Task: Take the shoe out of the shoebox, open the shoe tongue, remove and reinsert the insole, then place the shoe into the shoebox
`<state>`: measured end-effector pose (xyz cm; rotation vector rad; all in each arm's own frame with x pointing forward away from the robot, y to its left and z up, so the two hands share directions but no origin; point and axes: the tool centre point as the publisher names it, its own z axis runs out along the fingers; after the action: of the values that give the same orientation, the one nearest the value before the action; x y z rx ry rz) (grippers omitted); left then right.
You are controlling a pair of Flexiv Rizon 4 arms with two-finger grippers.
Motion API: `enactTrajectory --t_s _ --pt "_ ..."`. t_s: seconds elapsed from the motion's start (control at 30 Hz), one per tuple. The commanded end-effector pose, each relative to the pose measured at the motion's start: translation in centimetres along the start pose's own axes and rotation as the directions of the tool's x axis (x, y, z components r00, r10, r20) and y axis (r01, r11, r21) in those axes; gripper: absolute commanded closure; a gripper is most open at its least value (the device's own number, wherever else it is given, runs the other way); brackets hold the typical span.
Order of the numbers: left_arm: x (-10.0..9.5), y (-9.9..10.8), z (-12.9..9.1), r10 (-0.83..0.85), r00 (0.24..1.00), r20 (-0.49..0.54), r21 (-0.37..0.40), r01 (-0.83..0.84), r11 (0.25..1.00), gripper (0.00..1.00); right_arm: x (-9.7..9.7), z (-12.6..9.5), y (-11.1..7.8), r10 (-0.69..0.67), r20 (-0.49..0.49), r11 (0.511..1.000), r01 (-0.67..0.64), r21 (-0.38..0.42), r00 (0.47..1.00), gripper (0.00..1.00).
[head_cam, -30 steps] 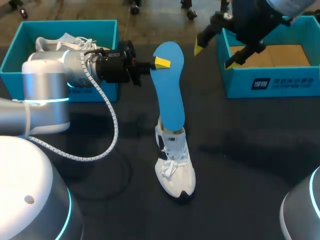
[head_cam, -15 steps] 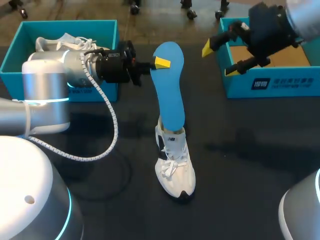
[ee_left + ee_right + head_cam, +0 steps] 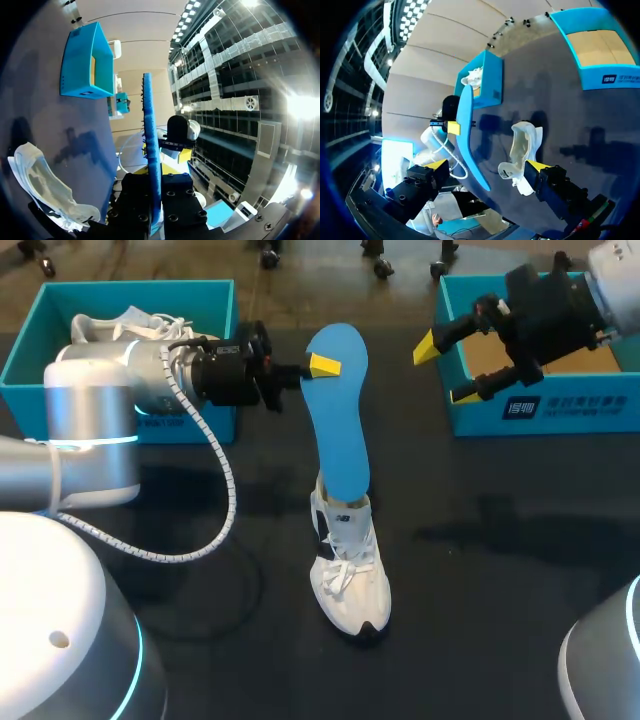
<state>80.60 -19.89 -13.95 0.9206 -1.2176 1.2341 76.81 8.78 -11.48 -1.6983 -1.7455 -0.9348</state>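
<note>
The right gripper (image 3: 443, 370) — spread, empty — is drifting toward the 2 o'clock shoebox (image 3: 540, 412) while the left gripper (image 3: 318, 366) is keeping the insole (image 3: 340, 430) clenched near the shoe (image 3: 348, 575) — reinsertion pending

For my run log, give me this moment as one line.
left gripper: shut on insole | insole: level in the air, clear of shoe | right gripper: open, empty, by right shoebox

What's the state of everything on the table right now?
Shoe, standing on its sole.
Insole, level in the air, clear of the shoe.
Left end effector, shut on the insole.
Right end effector, open, holding nothing.
Right shoebox, open, no shoe inside.
Left shoebox, open, white shoe inside.
</note>
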Motion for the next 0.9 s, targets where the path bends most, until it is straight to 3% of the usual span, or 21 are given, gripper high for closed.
enactTrajectory --t_s 0.03,0.23,0.37,0.63,0.9 --pt "-0.1 0.0 0.0 0.001 1.000 -0.001 0.000 -0.001 1.000 1.00 0.7 0.3 0.7 -0.005 0.027 1.000 0.004 0.022 1.000 0.00" --pt "-0.1 0.0 0.0 0.001 1.000 -0.001 0.000 -0.001 1.000 1.00 1.6 -0.2 1.2 -0.046 -0.105 0.997 0.040 -0.058 0.993 0.00" --pt "-0.1 0.0 0.0 0.001 1.000 -0.001 0.000 -0.001 1.000 1.00 1.6 -0.3 1.2 -0.051 -0.094 0.997 0.046 -0.056 0.994 0.00" --pt "-0.1 0.0 0.0 0.001 1.000 -0.001 0.000 -0.001 1.000 1.00 1.3 0.7 1.3 -0.051 -0.294 0.995 0.024 -0.094 0.955 0.00" --pt "-0.1 0.0 0.0 0.001 1.000 -0.001 0.000 -0.001 1.000 1.00 0.2 1.8 1.3 -0.034 -0.365 0.996 0.002 -0.088 0.930 0.00"
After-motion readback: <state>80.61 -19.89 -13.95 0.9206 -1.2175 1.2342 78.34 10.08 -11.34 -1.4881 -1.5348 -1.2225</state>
